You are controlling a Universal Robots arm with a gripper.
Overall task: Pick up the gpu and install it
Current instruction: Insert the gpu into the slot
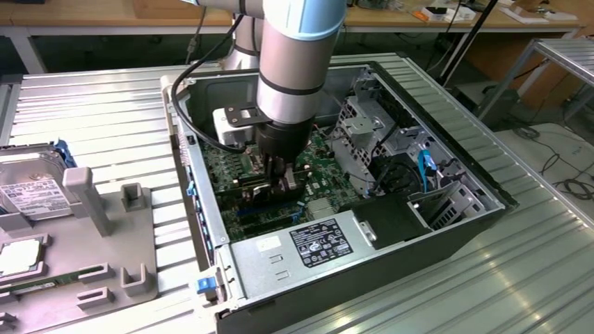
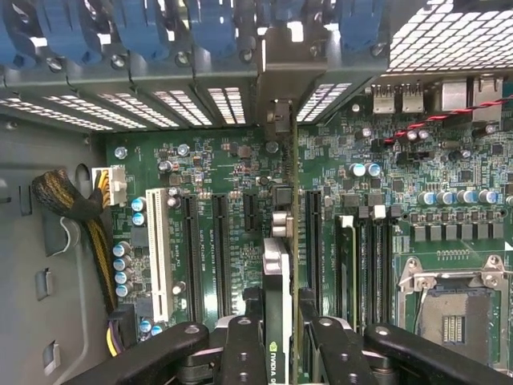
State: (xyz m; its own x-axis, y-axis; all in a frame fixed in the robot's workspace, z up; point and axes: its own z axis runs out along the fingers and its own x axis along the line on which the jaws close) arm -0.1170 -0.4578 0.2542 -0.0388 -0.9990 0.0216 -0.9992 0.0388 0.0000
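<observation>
- The case (image 1: 446, 229) lies open across the centre of the exterior view, with the board (image 1: 325, 188) bare at its floor.
- The arm (image 1: 295, 62) drops steeply from the top centre of the frame into the case, wrist pointing almost straight down at the board.
- The tray (image 1: 111, 264) sits at the lower left of the exterior view, with a drive (image 1: 33, 181) at its far left edge.
- The gpu (image 2: 276, 297) stands on edge at the bottom centre of the wrist view, its bracket (image 2: 280, 88) reaching up to the rear slot covers, its lower edge just over or in a slot (image 2: 313, 241); I cannot tell whether it is seated.
- The gripper (image 2: 276, 337) is closed on the gpu, a finger on each face.
- Risk, as I judge it: if the card edge is off the slot line or tilted, pressing down could jam it on the slot wall or bend the bracket against the rear frame.
</observation>
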